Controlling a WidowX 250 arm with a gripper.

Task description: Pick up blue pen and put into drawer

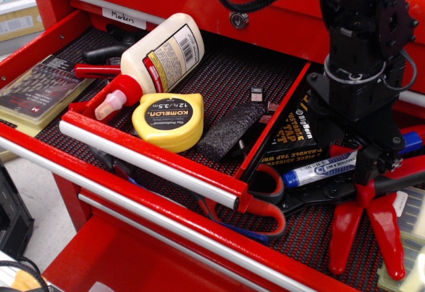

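The blue pen (319,170) has a white barrel with blue print. It lies across the red-handled pliers (368,222) in the wider drawer, its blue cap end (412,143) pointing right. My black gripper (380,164) has come down over the pen's right half. Its jaws stand open on either side of the barrel and hide that part. The pen still rests where it lay. The narrower red drawer (226,73) with a silver pull bar (149,162) and dark mesh liner stands open to the left of the gripper.
The drawer holds a glue bottle (163,53), a yellow tape measure (167,121) and a black block (229,129). A black tap-set box (292,136) and red-handled scissors (265,202) lie beside the pen. A flat case (36,93) lies at the far left.
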